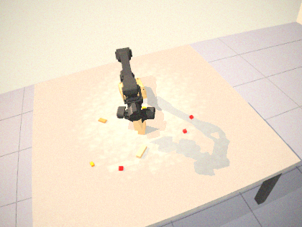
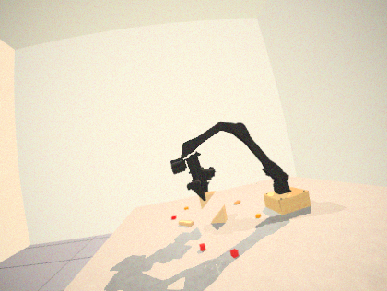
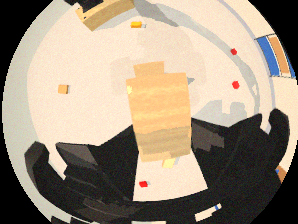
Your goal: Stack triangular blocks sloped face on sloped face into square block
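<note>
Our gripper hangs above the table, its jaws clamped on one triangular block, carried point down and clear of the surface. The lower block rests on the table just beside and below it, slope facing the load, the two apart in the exterior view. In the wrist view the tan faces run together and we cannot tell where one block ends.

To do this step well, we judge that the held block should come down squarely over the lower one, slope parallel to slope and ends in line before contact, then settle gently. A sideways touch would likely shove the lower block; a release made too early could let the upper one slide down the slope.

Around the pair lie small pieces: a tan bar near the front, an orange chip to one side, red cubes and a yellow cube scattered farther out. None appears to sit under the descent, though the bar lies nearest. The arm's tan base stands well behind.
</note>
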Controlling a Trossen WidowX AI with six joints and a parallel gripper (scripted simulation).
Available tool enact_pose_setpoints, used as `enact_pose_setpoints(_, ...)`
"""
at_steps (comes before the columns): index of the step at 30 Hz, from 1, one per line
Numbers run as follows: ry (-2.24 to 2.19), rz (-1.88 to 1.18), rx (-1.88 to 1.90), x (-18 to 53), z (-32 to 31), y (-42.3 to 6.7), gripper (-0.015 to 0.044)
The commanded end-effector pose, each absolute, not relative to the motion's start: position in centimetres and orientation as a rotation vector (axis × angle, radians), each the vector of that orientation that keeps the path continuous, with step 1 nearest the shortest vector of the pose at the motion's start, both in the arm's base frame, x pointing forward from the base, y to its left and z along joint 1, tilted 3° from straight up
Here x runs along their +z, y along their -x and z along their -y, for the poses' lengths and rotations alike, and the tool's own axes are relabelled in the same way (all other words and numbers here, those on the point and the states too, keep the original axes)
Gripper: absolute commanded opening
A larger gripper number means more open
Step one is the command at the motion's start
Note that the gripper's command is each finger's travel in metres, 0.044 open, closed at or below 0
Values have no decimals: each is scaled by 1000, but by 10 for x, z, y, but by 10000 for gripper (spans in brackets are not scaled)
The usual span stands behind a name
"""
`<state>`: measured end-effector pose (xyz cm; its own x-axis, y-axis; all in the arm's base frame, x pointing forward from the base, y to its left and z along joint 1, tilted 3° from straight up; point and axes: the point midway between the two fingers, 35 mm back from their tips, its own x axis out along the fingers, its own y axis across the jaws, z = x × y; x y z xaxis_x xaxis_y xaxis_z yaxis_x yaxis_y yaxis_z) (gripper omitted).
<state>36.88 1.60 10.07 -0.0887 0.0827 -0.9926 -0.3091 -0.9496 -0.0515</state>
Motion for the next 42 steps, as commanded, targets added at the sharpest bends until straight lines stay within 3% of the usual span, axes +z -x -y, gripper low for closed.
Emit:
enact_pose_setpoints(1,1925,-252,2123,92,-17,-363,0)
enact_pose_setpoints(14,1924,-246,2129,56,-21,-351,0)
enact_pose_setpoints(42,1932,-232,2123,57,-21,-352,0)
